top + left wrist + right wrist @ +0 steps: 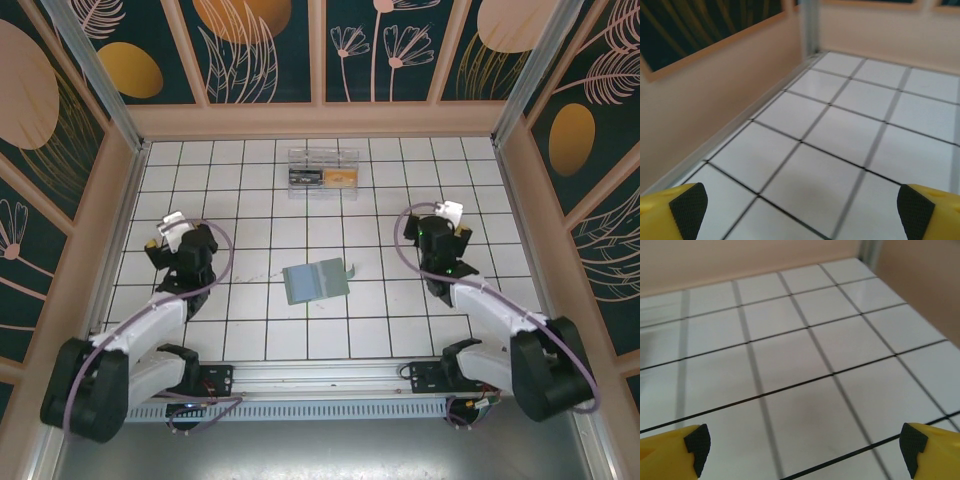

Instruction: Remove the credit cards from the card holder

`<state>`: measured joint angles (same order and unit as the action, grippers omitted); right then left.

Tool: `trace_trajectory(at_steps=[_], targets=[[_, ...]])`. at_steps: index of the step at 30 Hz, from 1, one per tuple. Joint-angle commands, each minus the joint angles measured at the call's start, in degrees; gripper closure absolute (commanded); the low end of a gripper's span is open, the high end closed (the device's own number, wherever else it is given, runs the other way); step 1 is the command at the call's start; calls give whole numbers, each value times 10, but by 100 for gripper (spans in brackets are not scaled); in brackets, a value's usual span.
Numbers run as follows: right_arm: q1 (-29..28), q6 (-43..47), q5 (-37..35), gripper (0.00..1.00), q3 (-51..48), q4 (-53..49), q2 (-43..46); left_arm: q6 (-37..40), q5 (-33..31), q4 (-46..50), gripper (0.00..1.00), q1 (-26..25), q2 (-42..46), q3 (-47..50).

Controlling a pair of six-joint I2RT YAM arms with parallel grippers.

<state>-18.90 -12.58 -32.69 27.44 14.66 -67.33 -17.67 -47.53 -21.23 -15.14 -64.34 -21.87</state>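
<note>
Card holder lies flat on the surface, long axis roughly left-right, slightly tilted. It sits about midway between the arms, inward of the left tool and the right tool. Both tools gape wide, empty. Neither is clearly nearer.

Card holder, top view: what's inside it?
The card holder lies flat on the tiled table, blue-grey side up, with a small flap at its right edge. Its face looks plain from above; anything tucked inside is covered and cannot be seen.
</note>
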Motion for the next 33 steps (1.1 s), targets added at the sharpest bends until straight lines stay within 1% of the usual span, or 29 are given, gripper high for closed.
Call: trace_trajectory(at_steps=[1,3,5,7,9,11,12,13,14,16,17,18,20,21,23,24,25,26,28,30,32,33], targets=[[58,17,22,1,24,62,-52,3,-25,-71,1,27,-54,-32],[81,29,34,1,23,97,-79,13,-8,-104,1,49,-84,-29],[101,32,45,1,22,128,-101,2,9,-128,1,74,-116,-25],[115,41,50,1,10,179,-114,-8,22,-154,1,94,-142,-17],[129,54,62,1,-4,225,-125,-8,36,-195,1,104,-149,-8],[147,50,81,1,-22,272,-130,3,56,-267,1,107,-149,12],[158,56,110,1,-33,298,-132,19,75,-308,1,110,-152,24],[167,62,122,1,-41,318,-138,35,85,-342,1,113,-160,32],[175,61,130,1,-50,340,-145,40,88,-365,1,116,-167,36],[192,56,152,1,-70,386,-159,43,121,-412,1,126,-183,51],[197,48,163,1,-64,366,-157,50,130,-415,1,127,-184,52],[202,53,183,1,-67,376,-157,52,142,-413,1,127,-183,51],[204,65,228,1,-67,375,-156,70,180,-445,1,127,-185,66],[204,66,252,1,-62,361,-156,78,201,-467,1,127,-186,75],[208,49,311,1,-33,300,-168,92,232,-488,1,127,-186,86],[211,49,340,7,-17,272,-177,96,243,-494,1,127,-187,89],[211,50,339,10,-4,252,-185,101,254,-502,1,127,-189,92],[214,44,329,10,-1,251,-189,105,263,-506,1,127,-191,93],[227,44,339,9,-24,299,-179,110,274,-501,1,127,-197,87],[235,48,335,8,-37,320,-172,115,288,-501,1,127,-208,83],[246,48,338,7,-45,341,-171,111,276,-563,1,127,-233,103],[252,47,338,7,-51,354,-169,112,276,-568,1,127,-233,103]])
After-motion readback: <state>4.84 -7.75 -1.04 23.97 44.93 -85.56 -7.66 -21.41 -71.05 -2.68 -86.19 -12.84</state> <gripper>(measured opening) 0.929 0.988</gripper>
